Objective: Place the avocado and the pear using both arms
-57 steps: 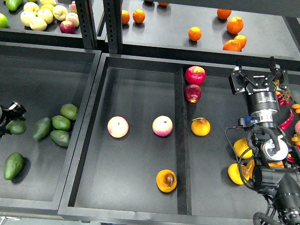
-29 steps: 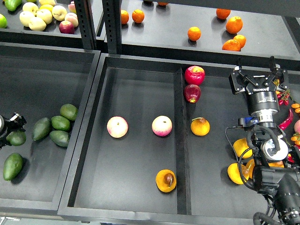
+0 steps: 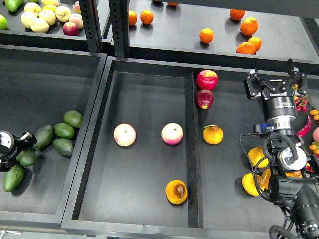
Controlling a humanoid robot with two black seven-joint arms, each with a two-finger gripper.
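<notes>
Left gripper [image 3: 22,142], state unclear, hovers over smooth, slippery-looking avocados [image 3: 26,158]; right gripper [image 3: 274,79] spread; pear [image 3: 176,191] wants a mid-body grasp.

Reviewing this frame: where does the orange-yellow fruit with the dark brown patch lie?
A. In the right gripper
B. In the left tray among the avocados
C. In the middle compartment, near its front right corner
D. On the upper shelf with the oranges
C. The pear lies on the floor of the middle compartment, close to the divider and the front wall, below the two pink-yellow apples; the right gripper hangs apart from it, holding nothing.
</notes>
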